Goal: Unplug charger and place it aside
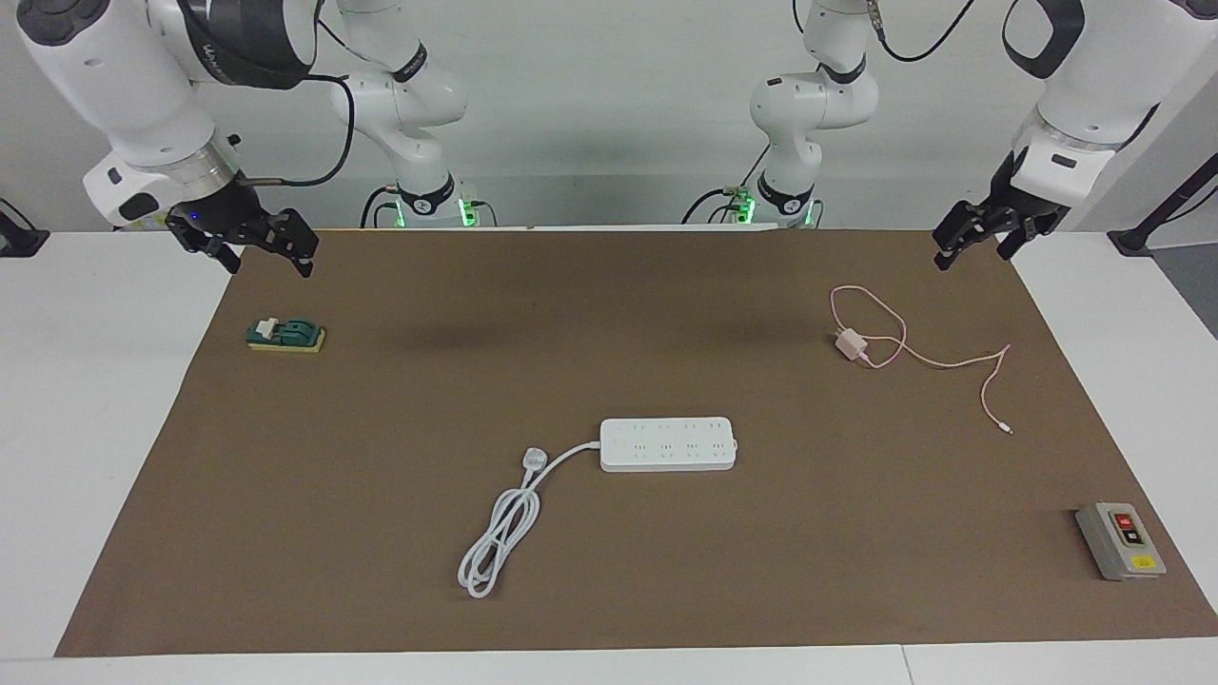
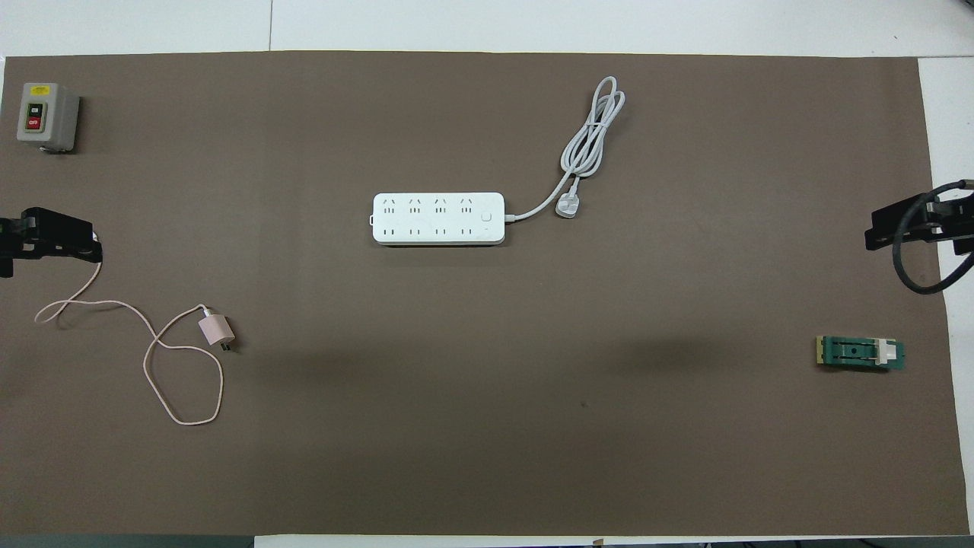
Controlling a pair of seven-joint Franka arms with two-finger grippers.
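The charger point(image 2: 215, 330) lies unplugged, well apart from the power strip point(image 2: 438, 218).

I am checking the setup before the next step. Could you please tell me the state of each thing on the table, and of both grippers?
charger: unplugged, lying on the mat, cable loose.
power strip: all sockets free, own cord coiled, plug lying loose.
grey switch box: lying flat, untouched.
green knife switch: untouched; lever position unclear.
left gripper: open, empty, raised.
right gripper: empty, raised.
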